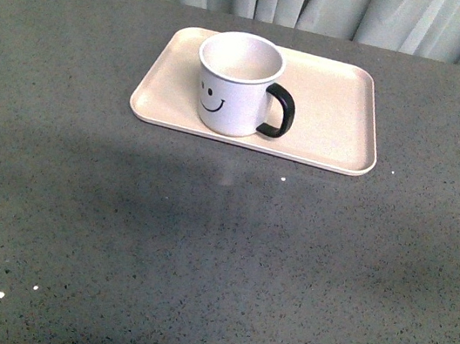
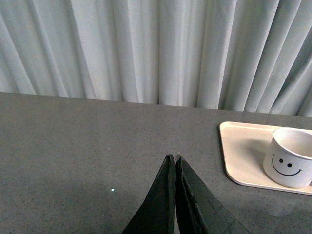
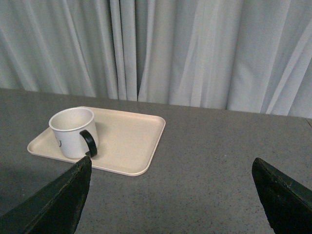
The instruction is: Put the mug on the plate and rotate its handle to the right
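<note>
As tasked, the mug [image 1: 236, 85] is seated on the plate [image 1: 337, 111], handle [image 1: 280, 111] turned right; the left claw [image 2: 174, 161] is held together, the right claw [image 3: 171, 161] apart.

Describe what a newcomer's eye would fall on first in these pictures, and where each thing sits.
The white smiley mug stands upright on the left half of the pale plate, its black handle pointing right in the front view. The plate lies far back on the grey table, near the curtain.
</note>
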Robot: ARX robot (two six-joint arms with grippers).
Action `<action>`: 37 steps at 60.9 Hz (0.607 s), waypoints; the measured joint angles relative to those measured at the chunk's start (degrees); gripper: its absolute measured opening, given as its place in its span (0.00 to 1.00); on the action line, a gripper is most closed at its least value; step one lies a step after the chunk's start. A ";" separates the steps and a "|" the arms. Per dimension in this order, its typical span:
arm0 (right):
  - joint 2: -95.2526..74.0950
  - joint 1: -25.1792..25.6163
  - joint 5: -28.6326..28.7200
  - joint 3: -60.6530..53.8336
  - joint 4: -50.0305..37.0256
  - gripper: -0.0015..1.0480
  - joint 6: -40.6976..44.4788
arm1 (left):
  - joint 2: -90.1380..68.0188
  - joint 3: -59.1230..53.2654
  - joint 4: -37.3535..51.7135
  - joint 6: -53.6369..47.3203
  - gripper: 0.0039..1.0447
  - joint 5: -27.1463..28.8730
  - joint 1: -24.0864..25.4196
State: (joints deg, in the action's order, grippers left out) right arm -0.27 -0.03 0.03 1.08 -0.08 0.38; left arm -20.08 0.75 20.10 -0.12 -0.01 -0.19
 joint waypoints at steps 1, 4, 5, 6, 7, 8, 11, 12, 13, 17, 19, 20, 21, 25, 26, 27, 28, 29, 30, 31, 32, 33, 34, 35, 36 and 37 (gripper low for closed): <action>0.00 0.00 0.00 0.00 0.00 0.91 0.00 | 0.48 0.00 -0.48 0.00 0.01 0.00 0.00; 0.00 0.00 0.00 0.00 0.00 0.91 0.00 | 1.64 0.00 -1.62 0.00 0.01 0.00 0.00; 0.00 0.00 0.00 0.00 0.00 0.91 0.00 | 2.05 0.00 -2.03 0.00 0.01 0.00 0.00; 0.00 0.00 0.00 0.00 0.00 0.91 0.00 | 2.27 0.00 -2.25 0.00 0.01 0.00 0.00; 0.00 0.00 -0.02 0.00 0.00 0.91 0.00 | 2.69 0.00 -2.64 0.00 0.01 0.00 0.00; 0.00 0.00 0.00 0.00 0.00 0.91 0.00 | 2.91 0.00 -2.89 0.00 0.01 0.00 0.00; 0.00 0.00 -0.02 0.00 0.00 0.91 0.00 | 3.91 0.00 -3.89 0.00 0.01 0.00 0.00; 0.00 0.00 -0.02 0.00 0.00 0.91 0.00 | 4.31 0.00 -4.28 0.00 0.01 0.00 0.00; 0.00 0.00 -0.02 0.00 0.00 0.91 0.00 | 4.70 0.00 -4.66 0.00 0.01 0.00 0.00; 0.00 0.00 -0.02 0.00 0.00 0.91 0.00 | 5.77 0.00 -5.73 0.00 0.01 0.00 0.00; 0.00 0.00 -0.02 0.00 0.00 0.91 0.00 | 6.40 0.00 -6.34 0.00 0.01 0.00 0.00; 0.00 0.00 -0.02 0.00 0.00 0.91 0.00 | 6.58 0.00 -6.47 0.00 0.01 0.00 0.00; 0.00 0.00 -0.02 0.00 0.00 0.91 0.00 | 6.86 0.00 -6.78 0.00 0.01 0.00 0.00; 0.00 0.00 -0.02 0.00 0.00 0.91 0.00 | 7.76 0.00 -7.67 0.00 0.01 0.00 0.00; 0.00 0.00 -0.02 0.00 0.00 0.91 0.00 | 8.04 0.00 -7.98 0.00 0.01 0.00 0.00; 0.00 0.00 -0.02 0.00 0.00 0.91 0.00 | 8.17 0.00 -8.11 0.00 0.01 0.00 0.00; 0.00 0.00 0.00 0.00 0.00 0.91 0.00 | 8.48 0.00 -8.41 0.00 0.01 0.00 0.00; 0.00 0.00 -0.02 0.00 0.00 0.91 0.00 | 8.74 0.00 -8.70 0.00 0.01 0.00 0.00; 0.00 0.00 -0.02 0.00 0.00 0.91 0.00 | 8.87 0.00 -8.83 0.00 0.01 0.00 0.00; 0.00 0.00 -0.02 0.00 0.00 0.91 0.00 | 9.11 0.00 -9.09 0.00 0.01 0.00 0.00; 0.00 0.00 -0.02 0.00 0.00 0.91 0.00 | 9.38 0.00 -9.38 0.00 0.01 0.00 0.00; 0.00 0.00 0.00 0.00 0.00 0.91 0.00 | 9.49 0.00 -9.51 0.00 0.01 0.00 0.00; 0.00 0.00 -0.02 0.00 0.00 0.91 0.00 | 9.70 0.00 -9.77 0.00 0.01 0.00 0.00; 0.00 0.00 0.00 0.00 0.00 0.91 0.00 | 9.84 0.00 -9.92 0.00 0.01 0.00 0.00; 0.00 0.00 0.00 0.00 0.00 0.91 0.00 | 10.93 0.02 -10.97 0.00 0.01 0.00 0.00; 0.00 0.00 0.00 0.00 0.00 0.91 0.00 | 12.37 0.02 -13.07 0.00 0.01 0.00 0.00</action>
State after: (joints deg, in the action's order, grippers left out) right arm -0.27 -0.03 0.03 1.08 -0.08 0.38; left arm -7.70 0.78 7.03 -0.12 -0.01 -0.19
